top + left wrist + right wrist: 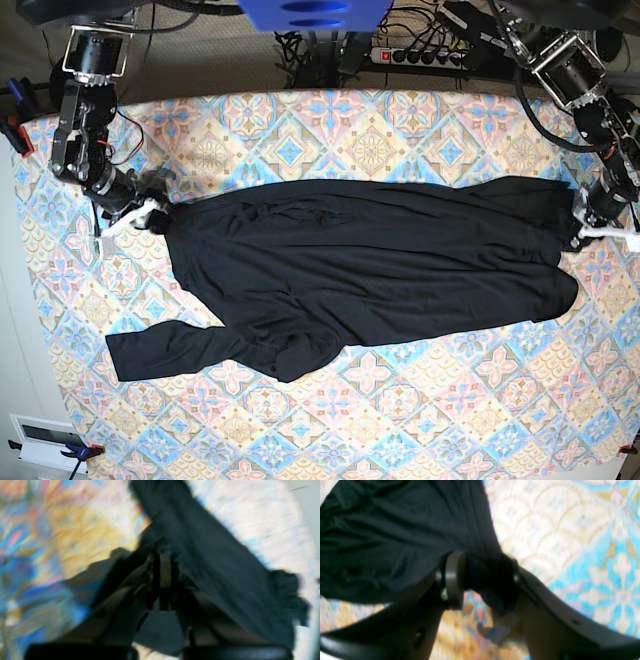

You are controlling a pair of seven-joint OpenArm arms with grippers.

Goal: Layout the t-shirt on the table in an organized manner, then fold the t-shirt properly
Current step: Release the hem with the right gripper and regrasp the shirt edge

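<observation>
The black t-shirt (370, 260) is stretched sideways across the patterned table (400, 420). One long sleeve (160, 355) trails toward the front left. At the table's right edge, my left gripper (585, 225) is shut on the shirt's end. The blurred left wrist view shows that gripper (162, 562) pinching black fabric (212, 555). My right gripper (150, 215) is part open over the shirt's left end. In the right wrist view the end of the t-shirt (382, 542) lies below the parted fingers of that gripper (485, 580), on the table (557, 530).
A power strip (425, 55) and cables lie behind the table's far edge. A red clamp (15, 130) sits at the left edge. A white box (45, 440) is on the floor at the front left. Patterned cloth shows in front of the shirt.
</observation>
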